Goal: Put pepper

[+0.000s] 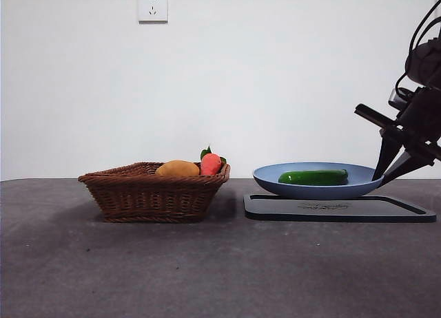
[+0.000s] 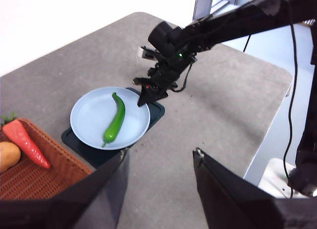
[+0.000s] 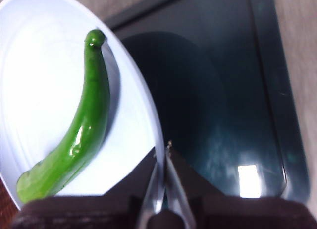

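Note:
The pepper [image 1: 313, 176] is long, glossy and dark green. It lies flat in the blue plate [image 1: 269, 179], which is held tilted over a dark tray [image 1: 344, 209]. It also shows in the left wrist view [image 2: 116, 121] and the right wrist view [image 3: 81, 130]. My right gripper [image 1: 383, 179] is at the plate's right rim, beside the pepper and not touching it. Its jaws are shut on the plate's rim. My left gripper [image 2: 158, 162] is open and empty, high above the table, away from the plate [image 2: 89, 115].
A brown wicker basket [image 1: 148, 194] stands left of the tray. It holds a yellow-orange fruit [image 1: 177, 168] and a red-orange one with green leaves [image 1: 211, 163]. The right arm [image 2: 218, 26] reaches in over the table's right side.

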`<state>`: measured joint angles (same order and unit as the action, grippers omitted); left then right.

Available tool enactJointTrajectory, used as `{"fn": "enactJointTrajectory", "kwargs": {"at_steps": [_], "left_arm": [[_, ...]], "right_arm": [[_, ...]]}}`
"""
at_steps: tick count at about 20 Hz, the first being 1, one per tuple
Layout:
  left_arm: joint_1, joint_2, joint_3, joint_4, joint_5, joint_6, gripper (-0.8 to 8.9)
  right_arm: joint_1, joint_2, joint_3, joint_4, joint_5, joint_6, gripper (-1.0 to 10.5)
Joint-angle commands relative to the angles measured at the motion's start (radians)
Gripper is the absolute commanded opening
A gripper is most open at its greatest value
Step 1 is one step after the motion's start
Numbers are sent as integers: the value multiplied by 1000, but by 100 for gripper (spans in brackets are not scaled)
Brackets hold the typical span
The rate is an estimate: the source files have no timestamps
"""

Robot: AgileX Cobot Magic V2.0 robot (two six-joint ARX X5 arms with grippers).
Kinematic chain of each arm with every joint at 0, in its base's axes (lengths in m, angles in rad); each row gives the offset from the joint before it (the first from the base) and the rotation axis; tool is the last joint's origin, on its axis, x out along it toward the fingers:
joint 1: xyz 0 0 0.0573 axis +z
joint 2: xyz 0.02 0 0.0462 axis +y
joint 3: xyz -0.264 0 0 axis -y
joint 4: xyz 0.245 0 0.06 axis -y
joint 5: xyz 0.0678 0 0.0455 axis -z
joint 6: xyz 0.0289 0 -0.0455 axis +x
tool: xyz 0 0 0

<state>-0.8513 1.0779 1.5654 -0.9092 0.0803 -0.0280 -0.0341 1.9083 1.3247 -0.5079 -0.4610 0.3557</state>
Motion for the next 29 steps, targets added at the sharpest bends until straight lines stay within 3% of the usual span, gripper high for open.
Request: {"fn": "enactJointTrajectory", "kwargs": {"at_steps": [1, 11, 15, 18, 22, 29], "left_arm": [[-11, 8, 20, -8, -2, -7, 232], [-11, 9, 20, -46, -3, -25, 232], [-11, 9, 20, -58, -3, -25, 232], [-11, 9, 20, -58, -11, -25, 232], [-11, 9, 20, -58, -30, -24, 232], [-11, 14, 20, -66, -55, -6, 232]], "right_arm": [[-4, 39, 24, 21, -5, 6, 3], [-5, 99, 24, 29, 0, -2, 4], [-5, 98, 24, 30, -2, -8, 161], [-13, 70, 24, 13, -3, -9, 198], [-33, -76, 25, -46, 4, -40, 197], [-17, -508, 24, -360, 14, -230, 196]]}}
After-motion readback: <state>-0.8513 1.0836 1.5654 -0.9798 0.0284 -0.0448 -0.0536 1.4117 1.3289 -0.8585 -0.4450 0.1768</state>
